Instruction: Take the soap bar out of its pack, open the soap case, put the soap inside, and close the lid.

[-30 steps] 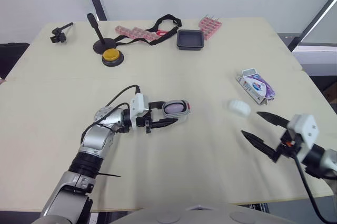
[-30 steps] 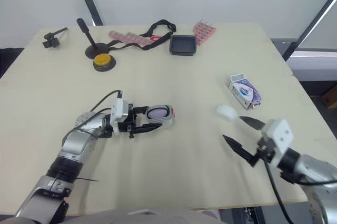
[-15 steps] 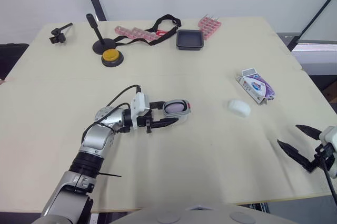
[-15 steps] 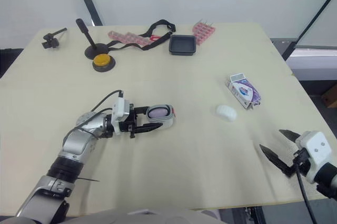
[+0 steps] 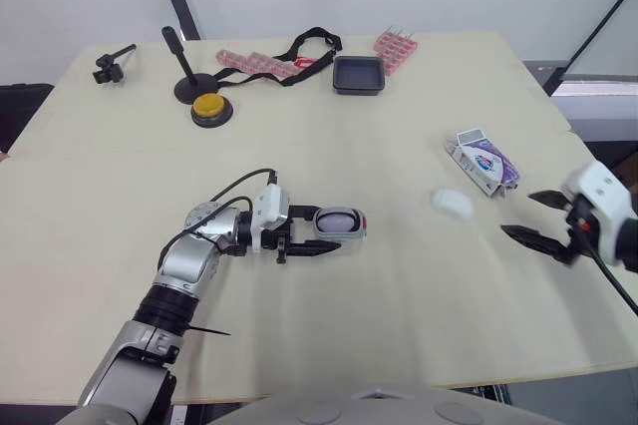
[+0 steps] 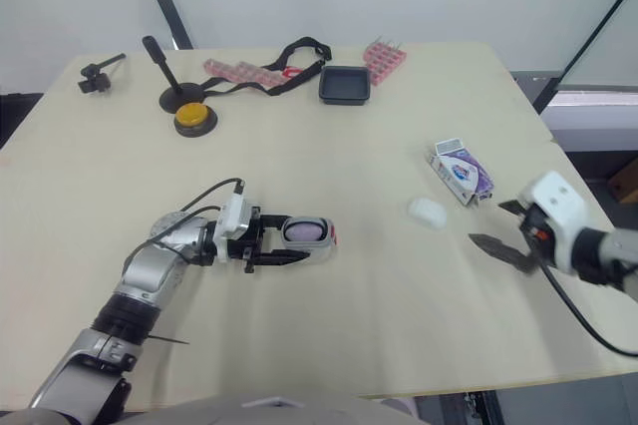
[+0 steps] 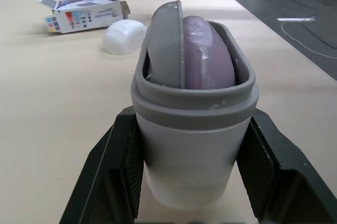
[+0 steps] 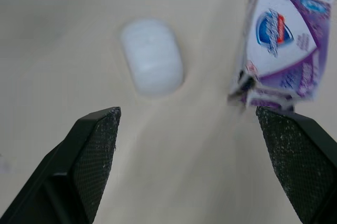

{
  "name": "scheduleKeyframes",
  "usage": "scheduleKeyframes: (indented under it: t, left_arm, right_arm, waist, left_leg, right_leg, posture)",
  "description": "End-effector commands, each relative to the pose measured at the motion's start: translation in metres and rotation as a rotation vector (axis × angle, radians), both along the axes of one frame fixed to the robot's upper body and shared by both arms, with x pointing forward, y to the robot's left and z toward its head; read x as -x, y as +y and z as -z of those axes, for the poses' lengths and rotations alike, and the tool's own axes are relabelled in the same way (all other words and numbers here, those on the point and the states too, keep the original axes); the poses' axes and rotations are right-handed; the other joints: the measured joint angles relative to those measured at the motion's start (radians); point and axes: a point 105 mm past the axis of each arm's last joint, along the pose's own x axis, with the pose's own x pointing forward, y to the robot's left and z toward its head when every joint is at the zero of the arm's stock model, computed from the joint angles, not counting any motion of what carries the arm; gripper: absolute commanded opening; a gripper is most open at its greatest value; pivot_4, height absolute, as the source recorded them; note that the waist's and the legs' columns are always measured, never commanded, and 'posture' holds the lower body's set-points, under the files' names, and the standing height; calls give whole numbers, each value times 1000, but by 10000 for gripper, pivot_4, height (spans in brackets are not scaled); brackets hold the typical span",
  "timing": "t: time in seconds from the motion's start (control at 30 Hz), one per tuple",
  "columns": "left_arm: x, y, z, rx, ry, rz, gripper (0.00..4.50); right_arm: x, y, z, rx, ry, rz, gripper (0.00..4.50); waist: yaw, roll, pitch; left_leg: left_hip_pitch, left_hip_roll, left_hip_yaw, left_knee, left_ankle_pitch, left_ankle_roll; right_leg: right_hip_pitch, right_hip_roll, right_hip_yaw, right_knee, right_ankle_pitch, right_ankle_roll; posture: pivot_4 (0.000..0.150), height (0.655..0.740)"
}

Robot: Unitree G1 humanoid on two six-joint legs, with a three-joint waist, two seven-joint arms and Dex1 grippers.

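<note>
In the head view, the left gripper point(image 5: 324, 232) is at the lower centre of the frame. Its two black fingers are closed on the sides of the grey soap case point(image 5: 340, 223). I cannot tell if the case touches the table point(image 5: 399, 325). In the left wrist view a thin grey plate point(image 7: 164, 45) stands inside the case, against a purple oval piece point(image 7: 206, 53). The right gripper point(image 5: 520, 213) is at the right edge of the frame, its fingers spread wide and holding nothing. The white lid of the soap case point(image 5: 453, 204) lies on the table, right of centre, near this gripper. The soap pack point(image 5: 483, 163), one flap open, lies just above and right of the lid, not touching it.
</note>
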Motion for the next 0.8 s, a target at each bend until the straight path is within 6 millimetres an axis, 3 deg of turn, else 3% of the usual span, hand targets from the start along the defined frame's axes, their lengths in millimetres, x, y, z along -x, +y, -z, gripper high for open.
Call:
scheduleKeyframes:
  t: [0.03, 0.2, 0.57, 0.8]
  left_arm:
    - [-2, 0, -6, 6, -42, 6, 19470]
    - [-2, -3, -6, -1, -54, 12, 19470]
    - [0, -5, -8, 6, -68, 16, 19470]
    - [0, -6, -8, 10, -65, 8, 19470]
  right_arm:
    - [-4, 11, -4, 26, 71, -29, 44294]
    - [-21, 34, -1, 68, 157, -91, 44294]
    - [-39, 35, 17, 186, 289, -134, 44294]
    - [-49, 45, 19, 191, 301, -180, 44294]
  waist:
    - [6, 0, 0]
    - [11, 0, 0]
    - [18, 0, 0]
    - [17, 0, 0]
  left_leg:
    - [0, 0, 0, 0, 0, 0]
    - [0, 0, 0, 0, 0, -1]
    - [-1, 0, 1, 1, 3, -5]
    - [0, 1, 1, 1, 3, -5]
  right_leg:
    - [0, 0, 0, 0, 0, 0]
    - [0, 0, 0, 0, 0, 0]
    - [0, 1, 0, 2, 0, 0]
    - [0, 1, 0, 3, 0, 0]
  posture:
    - [1500, 7291]
    - [1500, 7291]
    - [1500, 7291]
    - [1500, 7291]
